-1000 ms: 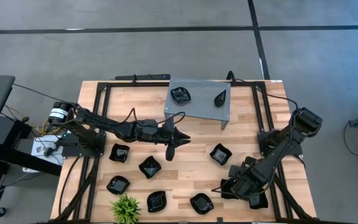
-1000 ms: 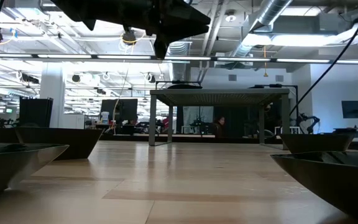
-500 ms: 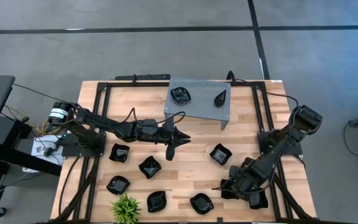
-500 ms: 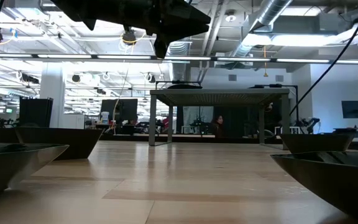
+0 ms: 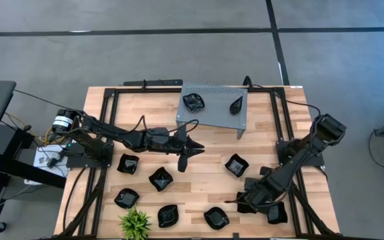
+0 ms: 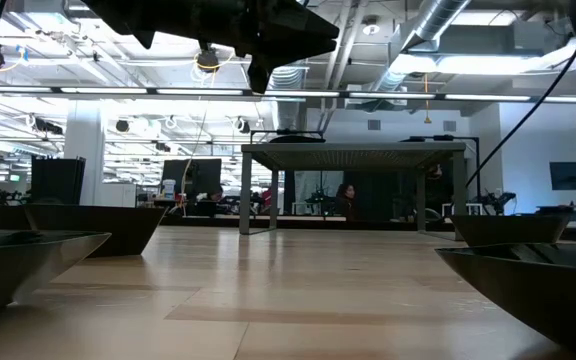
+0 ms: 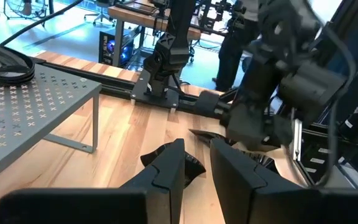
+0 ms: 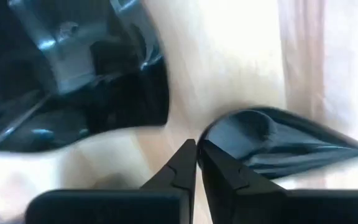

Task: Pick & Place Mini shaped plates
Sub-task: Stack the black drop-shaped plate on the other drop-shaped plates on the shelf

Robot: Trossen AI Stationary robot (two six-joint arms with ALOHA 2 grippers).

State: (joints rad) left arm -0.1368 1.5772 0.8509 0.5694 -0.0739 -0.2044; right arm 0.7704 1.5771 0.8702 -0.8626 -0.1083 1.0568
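Several glossy black mini plates lie on the wooden table, among them a wavy one [image 5: 237,165], one [image 5: 161,179] and one [image 5: 216,217]. Two more sit on the grey perforated shelf [image 5: 213,121]: one plate [image 5: 193,101] and a leaf-shaped one [image 5: 236,105]. My left gripper [image 5: 192,148] hovers above the table's middle, slightly open [image 7: 197,165] and holding nothing. My right gripper [image 5: 240,200] is low near the table's near right corner, its fingers closing on one plate's rim [image 8: 272,140], another plate [image 8: 73,81] beside it. My right gripper's fingertips [image 8: 211,158] are closing on the rim [image 8: 219,134] of a narrow black plate lying on the table. Whether they hold that rim I cannot tell.
A small green plant [image 5: 134,222] stands at the near edge. Black frame rails [image 5: 105,110] run around the tabletop. Bare wood [image 5: 209,180] lies between the shelf and the near row of plates. Plates loom close in the low view [image 6: 528,270].
My right arm has turned a little, its gripper staying low among the plates. The left arm and the plates have kept still.
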